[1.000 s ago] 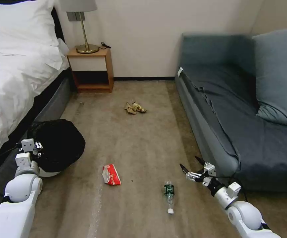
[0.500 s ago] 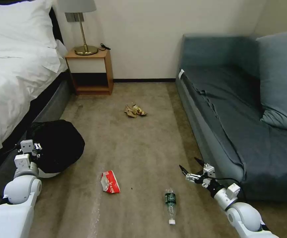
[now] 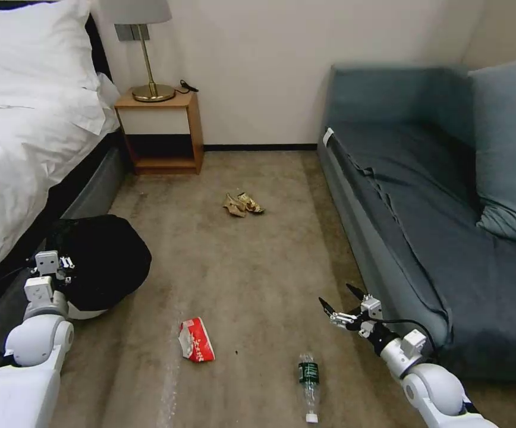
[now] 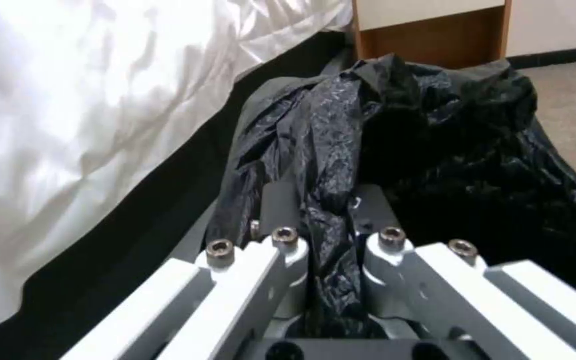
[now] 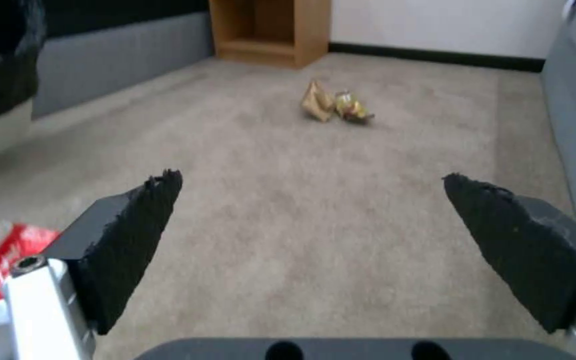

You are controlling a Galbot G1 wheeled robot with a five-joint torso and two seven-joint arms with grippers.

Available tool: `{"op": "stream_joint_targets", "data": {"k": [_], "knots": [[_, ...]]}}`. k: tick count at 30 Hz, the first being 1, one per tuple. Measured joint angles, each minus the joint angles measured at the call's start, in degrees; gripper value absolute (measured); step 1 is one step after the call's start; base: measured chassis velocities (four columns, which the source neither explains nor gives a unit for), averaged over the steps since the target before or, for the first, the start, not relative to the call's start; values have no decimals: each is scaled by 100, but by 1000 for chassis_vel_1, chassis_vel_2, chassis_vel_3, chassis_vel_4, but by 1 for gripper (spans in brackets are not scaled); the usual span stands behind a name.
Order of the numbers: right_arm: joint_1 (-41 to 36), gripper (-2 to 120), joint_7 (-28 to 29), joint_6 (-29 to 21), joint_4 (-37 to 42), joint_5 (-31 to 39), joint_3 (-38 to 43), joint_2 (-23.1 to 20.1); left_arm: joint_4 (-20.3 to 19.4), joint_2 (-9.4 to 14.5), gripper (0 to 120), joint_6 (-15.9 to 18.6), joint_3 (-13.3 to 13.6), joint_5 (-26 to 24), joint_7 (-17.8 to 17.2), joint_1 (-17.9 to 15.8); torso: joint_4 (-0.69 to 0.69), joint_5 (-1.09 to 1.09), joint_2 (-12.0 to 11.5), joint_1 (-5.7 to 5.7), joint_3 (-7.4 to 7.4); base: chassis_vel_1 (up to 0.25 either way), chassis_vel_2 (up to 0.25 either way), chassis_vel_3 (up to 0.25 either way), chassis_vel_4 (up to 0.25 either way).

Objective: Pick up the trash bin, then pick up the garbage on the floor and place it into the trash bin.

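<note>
Camera shifted, left end effector [image 4: 325, 235] clenched on trash bin [image 3: 100, 261], right end effector [image 3: 342, 303] spread.

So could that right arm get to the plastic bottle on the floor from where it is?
Probably yes. The right end effector hangs open above bare carpet, and the bottle lies close by on the floor, nearer the robot, with nothing between them; the arm would need to lower.

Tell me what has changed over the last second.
The whole head view has slid: the red carton, bottle and wrappers sit lower in it together, so the robot is moving forward, not the litter. The left end effector stays shut on the trash bin liner; the right end effector stays open.
</note>
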Motion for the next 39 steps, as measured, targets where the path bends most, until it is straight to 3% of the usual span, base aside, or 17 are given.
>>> {"op": "stream_joint_targets", "data": {"k": [4,7,16,23,32,39], "knots": [[17,100,127,-206,64,-78,-214,-191,18,-23,5,-42,-24,29,19,31,0,1,0,0,0,0,0,0,0],[280,100,461,-879,-35,188,-1029,-676,118,-42,5,-148,-99,112,86,70,0,1,1,0,0,0,0,0,0],[1056,100,672,-1295,-574,786,-2160,-1159,255,-11,5,-211,-64,322,171,68,1,0,0,0,-1,0,0,0,0],[1369,100,661,-1308,-895,913,-2538,-1203,287,-78,5,-222,-49,428,179,46,1,1,0,0,0,0,0,0,0],[1762,100,556,-1157,-1917,1000,-3194,-1036,355,-334,5,-254,-18,713,222,-5,0,0,0,0,0,0,0,0,0],[1529,100,658,-1243,-1736,1080,-3368,-1073,446,-279,5,-253,-55,694,226,-86,1,0,0,0,0,0,0,0,0]]}}
